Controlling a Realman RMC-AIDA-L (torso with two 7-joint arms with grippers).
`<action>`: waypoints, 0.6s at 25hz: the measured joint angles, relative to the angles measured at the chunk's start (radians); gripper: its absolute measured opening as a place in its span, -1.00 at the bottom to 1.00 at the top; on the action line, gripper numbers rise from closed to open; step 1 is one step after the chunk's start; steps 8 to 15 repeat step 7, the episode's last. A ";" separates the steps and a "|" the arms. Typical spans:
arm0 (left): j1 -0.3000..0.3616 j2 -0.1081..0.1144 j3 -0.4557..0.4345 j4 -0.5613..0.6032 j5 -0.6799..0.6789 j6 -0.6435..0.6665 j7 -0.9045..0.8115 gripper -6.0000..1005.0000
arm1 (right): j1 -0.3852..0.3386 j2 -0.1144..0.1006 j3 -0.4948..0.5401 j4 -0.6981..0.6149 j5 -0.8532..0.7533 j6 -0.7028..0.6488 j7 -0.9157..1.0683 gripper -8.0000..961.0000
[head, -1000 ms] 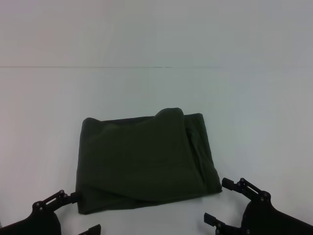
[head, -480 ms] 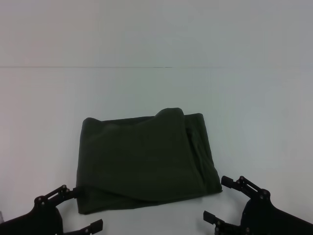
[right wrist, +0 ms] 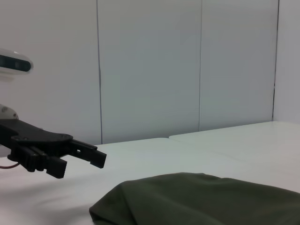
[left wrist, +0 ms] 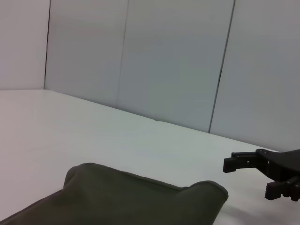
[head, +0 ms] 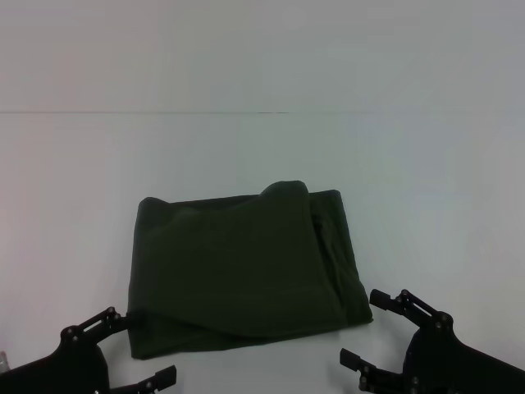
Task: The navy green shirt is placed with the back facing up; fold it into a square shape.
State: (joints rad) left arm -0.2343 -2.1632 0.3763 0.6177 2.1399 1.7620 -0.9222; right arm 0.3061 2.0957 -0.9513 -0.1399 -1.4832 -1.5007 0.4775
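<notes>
Shirt (head: pixel 238 271) plain dark olive-green; table (head: pixel 426 180) white; both pincers black.

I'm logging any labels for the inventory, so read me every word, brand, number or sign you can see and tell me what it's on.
None readable in any view.
The navy green shirt, folded on the white table, shows only plain fabric, no lettering or tag.
The left gripper and right gripper, open beside it, show no markings either.
</notes>
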 joint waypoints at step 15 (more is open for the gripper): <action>0.004 -0.001 -0.001 -0.001 0.000 0.010 0.000 0.83 | 0.000 -0.004 0.000 -0.002 0.000 -0.002 0.000 0.96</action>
